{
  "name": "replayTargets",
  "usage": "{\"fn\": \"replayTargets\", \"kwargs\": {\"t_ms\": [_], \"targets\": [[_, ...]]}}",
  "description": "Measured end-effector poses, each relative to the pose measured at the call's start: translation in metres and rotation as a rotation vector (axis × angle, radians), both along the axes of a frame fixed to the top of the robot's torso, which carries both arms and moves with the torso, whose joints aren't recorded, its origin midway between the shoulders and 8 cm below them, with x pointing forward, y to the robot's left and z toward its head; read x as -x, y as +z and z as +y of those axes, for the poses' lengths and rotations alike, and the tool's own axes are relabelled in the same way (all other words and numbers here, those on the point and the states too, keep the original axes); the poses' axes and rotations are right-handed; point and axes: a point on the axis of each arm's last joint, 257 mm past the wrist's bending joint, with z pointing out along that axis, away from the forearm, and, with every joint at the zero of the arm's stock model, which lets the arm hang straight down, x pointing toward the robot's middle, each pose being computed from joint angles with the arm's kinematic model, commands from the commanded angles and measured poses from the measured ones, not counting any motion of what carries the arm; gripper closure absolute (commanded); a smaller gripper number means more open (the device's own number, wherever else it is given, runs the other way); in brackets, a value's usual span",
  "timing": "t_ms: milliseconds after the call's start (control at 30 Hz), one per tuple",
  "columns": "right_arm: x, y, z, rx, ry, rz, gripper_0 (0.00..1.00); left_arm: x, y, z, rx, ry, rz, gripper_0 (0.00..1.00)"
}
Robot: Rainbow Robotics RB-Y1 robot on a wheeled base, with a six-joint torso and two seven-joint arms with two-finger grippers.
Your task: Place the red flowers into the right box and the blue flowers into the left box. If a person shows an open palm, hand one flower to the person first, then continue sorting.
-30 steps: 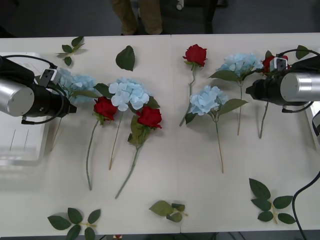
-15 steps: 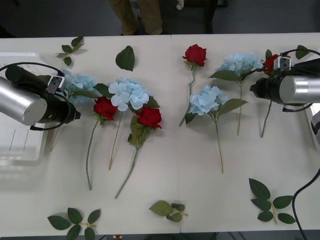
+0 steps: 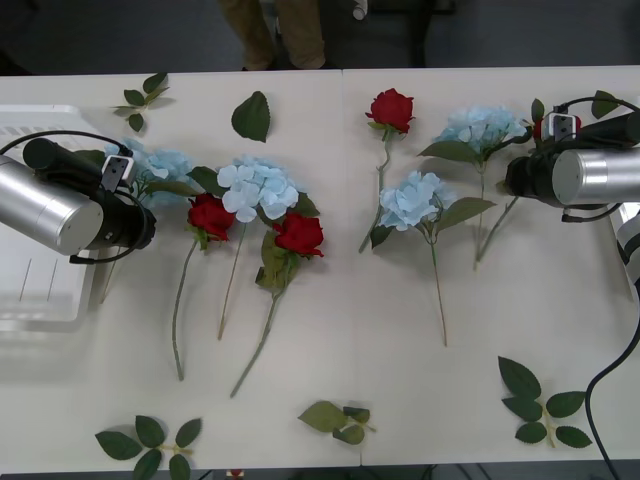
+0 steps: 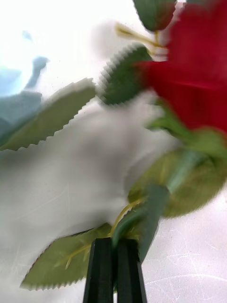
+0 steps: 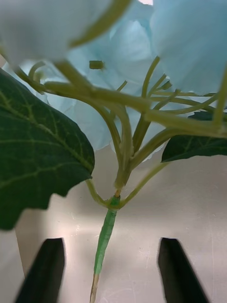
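My right gripper (image 3: 515,182) is shut on the leafy stem of a red rose (image 4: 198,75). Its head (image 3: 541,130) peeks out beside the right wrist, and its stem (image 3: 495,235) slants down to the left. My left gripper (image 5: 111,244) is open, its black fingers either side of the stem of a blue hydrangea (image 5: 142,57). That hydrangea (image 3: 160,165) lies at the table's left next to the left box (image 3: 30,300). A corner of the right box (image 3: 630,235) shows at the right edge. Three more red roses (image 3: 211,215) and three more blue hydrangeas (image 3: 258,185) lie on the table.
Loose leaf sprigs lie near the front edge (image 3: 150,440), at the front right (image 3: 540,405) and at the back left (image 3: 145,95). A single leaf (image 3: 251,116) lies at the back. A person's tan trousers (image 3: 275,30) stand beyond the far edge.
My right gripper has drawn right with the rose, whose stem tail swung left. My left arm has shifted right and turned at the hydrangea's stem.
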Motion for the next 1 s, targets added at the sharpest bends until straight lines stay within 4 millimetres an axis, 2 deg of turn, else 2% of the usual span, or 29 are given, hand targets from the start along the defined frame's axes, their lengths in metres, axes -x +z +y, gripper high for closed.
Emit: {"fn": "replayTargets", "kwargs": {"t_ms": [200,267,400,533,600,667,800,900,1000], "targets": [[0.004,0.005,0.005,-0.005,0.012,0.03,1.0,0.0,0.0,0.0,0.0,0.001,0.001,1.0],[0.009,0.016,0.008,-0.006,0.026,0.057,1.0,0.0,-0.001,0.0,0.0,0.001,0.001,1.0],[0.022,0.058,0.017,-0.059,0.066,0.088,1.0,0.0,-0.001,0.0,0.001,0.002,0.001,1.0],[0.033,0.112,0.005,-0.11,0.073,0.066,1.0,0.0,-0.001,0.0,0.001,0.002,0.002,1.0],[0.042,0.131,-0.008,-0.13,0.064,0.072,1.0,0.0,-0.001,0.0,0.002,0.002,0.002,1.0],[0.049,0.151,-0.03,-0.115,0.053,0.06,1.0,0.0,0.0,0.0,-0.001,0.004,0.007,1.0],[0.058,0.183,-0.082,0.068,0.107,0.04,1.0,0.012,0.005,0.004,-0.03,0.024,0.073,1.0],[0.069,0.194,-0.125,0.154,0.091,0.062,1.0,0.022,0.022,0.001,-0.027,0.035,0.114,1.0],[0.08,0.193,-0.169,0.186,0.033,0.09,1.0,0.033,0.045,-0.009,0.025,0.032,0.143,1.0]]}}
